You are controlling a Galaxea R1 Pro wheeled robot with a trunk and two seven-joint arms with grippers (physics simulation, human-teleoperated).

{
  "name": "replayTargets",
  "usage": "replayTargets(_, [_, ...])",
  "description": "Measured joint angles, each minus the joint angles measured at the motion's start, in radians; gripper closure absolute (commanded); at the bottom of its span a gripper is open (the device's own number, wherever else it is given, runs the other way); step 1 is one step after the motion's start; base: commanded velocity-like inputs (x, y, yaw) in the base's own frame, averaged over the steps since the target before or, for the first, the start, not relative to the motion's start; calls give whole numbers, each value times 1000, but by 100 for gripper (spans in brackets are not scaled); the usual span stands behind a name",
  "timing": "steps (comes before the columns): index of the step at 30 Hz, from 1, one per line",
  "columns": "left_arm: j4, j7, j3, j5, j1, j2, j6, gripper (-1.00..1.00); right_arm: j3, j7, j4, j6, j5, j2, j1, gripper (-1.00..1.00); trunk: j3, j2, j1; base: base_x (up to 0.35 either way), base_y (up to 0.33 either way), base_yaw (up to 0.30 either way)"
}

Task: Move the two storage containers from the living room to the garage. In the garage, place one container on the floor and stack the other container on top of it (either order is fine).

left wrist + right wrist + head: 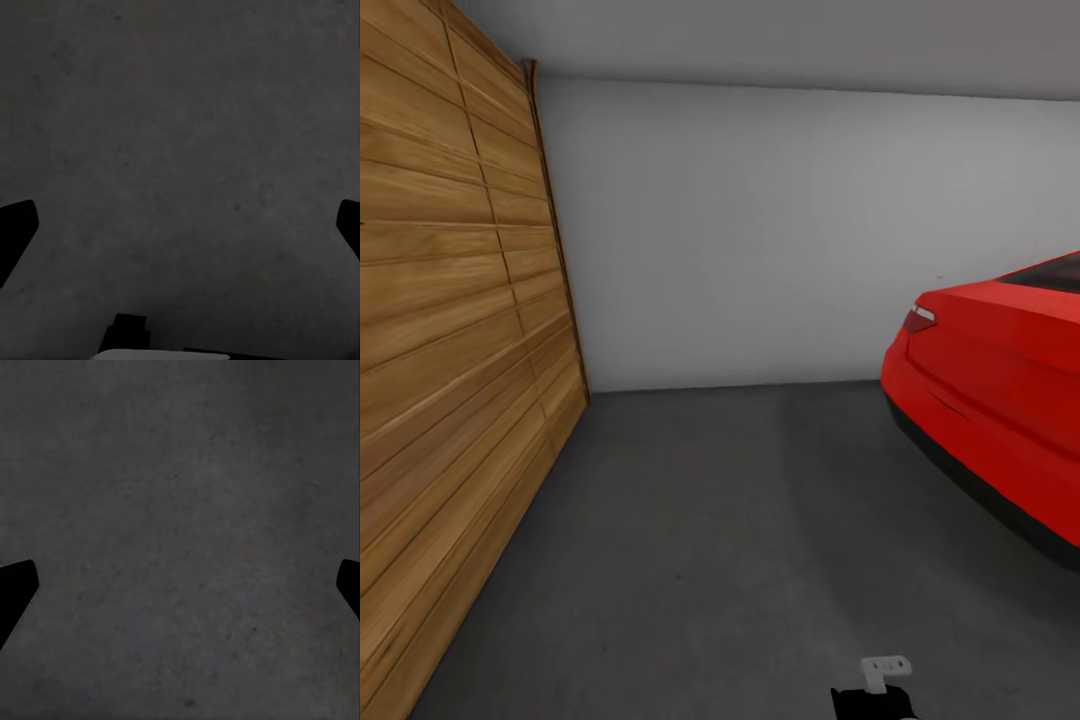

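Note:
I am in the garage, and the two storage containers and the living room are out of view. The dark grey concrete floor (740,540) stretches ahead of me. My left gripper (180,232) is open, its black fingertips (16,229) spread wide over bare floor (180,135) with nothing between them. My right gripper (180,592) is open too, its fingertips (16,589) far apart above the same rough concrete (180,495).
A wooden slatted door (450,350) runs along the left side. The rear of a red car (1000,400) juts in from the right. A white-grey wall (760,240) closes the far end. A small black and white part of my body (875,690) shows at the bottom edge.

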State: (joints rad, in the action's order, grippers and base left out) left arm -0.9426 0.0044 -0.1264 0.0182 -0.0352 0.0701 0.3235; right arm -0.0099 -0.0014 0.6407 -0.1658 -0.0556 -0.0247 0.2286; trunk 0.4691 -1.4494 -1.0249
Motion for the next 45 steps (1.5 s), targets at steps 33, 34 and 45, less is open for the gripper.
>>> replayTargets(33, [0,1,1,-4,0,0,1,-100,-2,-25,0,2,-1,0,1,-100,0,0,0,-227,-13,300])
replayTargets(34, [0,1,1,-4,0,-1,1,-100,-2,-26,0,1,-1,0,1,-100,0,0,0,-242,-22,300])
replayTargets(45, [0,2,1,-6,0,-2,3,-100,-1,-99,0,2,1,4,1,-100,0,0,-1,-294,-96,300])
